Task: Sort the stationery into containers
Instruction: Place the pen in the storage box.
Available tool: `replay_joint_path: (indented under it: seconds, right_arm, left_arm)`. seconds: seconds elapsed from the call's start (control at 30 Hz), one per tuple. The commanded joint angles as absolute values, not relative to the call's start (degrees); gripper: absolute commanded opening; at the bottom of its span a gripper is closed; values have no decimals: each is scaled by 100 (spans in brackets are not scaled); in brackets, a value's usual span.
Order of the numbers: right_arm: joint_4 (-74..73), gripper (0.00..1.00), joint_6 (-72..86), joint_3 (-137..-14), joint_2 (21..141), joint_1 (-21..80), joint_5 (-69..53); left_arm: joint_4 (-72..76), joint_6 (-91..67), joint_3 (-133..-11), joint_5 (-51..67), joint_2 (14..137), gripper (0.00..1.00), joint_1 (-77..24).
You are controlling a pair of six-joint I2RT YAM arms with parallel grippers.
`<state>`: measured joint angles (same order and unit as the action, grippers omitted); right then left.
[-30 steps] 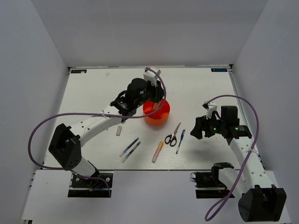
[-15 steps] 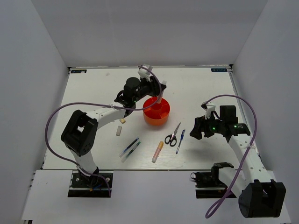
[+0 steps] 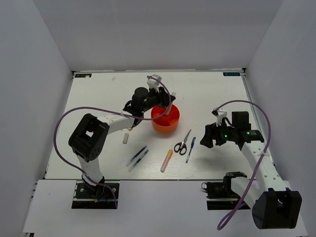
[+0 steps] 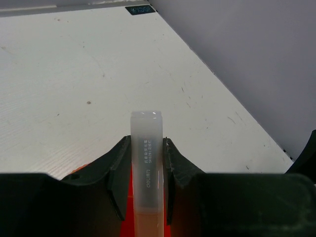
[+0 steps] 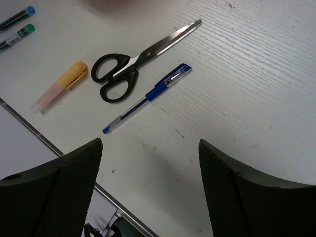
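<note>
Left gripper (image 4: 146,144) is clamped on an orange-pink highlighter (image 4: 146,173), whose clear end projects past the fingertips. It is over the orange-red tub (image 3: 165,127). Whether the highlighter touches the tub, or which compartment it is over, cannot be told. The wrist body hides the tub's far-left rim from above, and the left wrist view shows only an orange sliver between the fingers.

Right gripper (image 5: 149,145) is spread wide and empty, hovering above the table (image 3: 212,94).

Just beside it lie the scissors (image 5: 138,59) and the blue pen (image 5: 148,96), side by side and apart. A second highlighter (image 5: 59,86) lies to their left. Two thin pens (image 3: 137,157) lie together further left, cut off at the right wrist view's edge. A pale eraser (image 3: 125,139) lies near the left forearm. A smaller piece beside it is too small to identify.
</note>
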<state>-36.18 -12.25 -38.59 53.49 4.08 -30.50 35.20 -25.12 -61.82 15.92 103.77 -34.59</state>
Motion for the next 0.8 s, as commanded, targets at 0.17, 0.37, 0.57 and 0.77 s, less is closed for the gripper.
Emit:
replay_joint_path:
  seconds: [0.17,0.37,0.57,0.77]
  right_arm:
    - [-3674,81,-1310,-4087,5388,387,-3243]
    - [-3683,81,-1318,-4078,5397,378,-3278]
    - [-3683,82,-1336,-4087,5405,387,-3296]
    - [-3709,82,-1362,-4078,5440,378,-3278]
  left_arm:
    - [3770,-2338,-6021,1600,10397,0,-3358]
    - [3718,-2224,-5872,1600,10310,0,-3340]
    - [3788,-2127,-5459,1582,10134,11,-3349]
    - [3779,-2083,-5326,1547,10011,44,-3357]
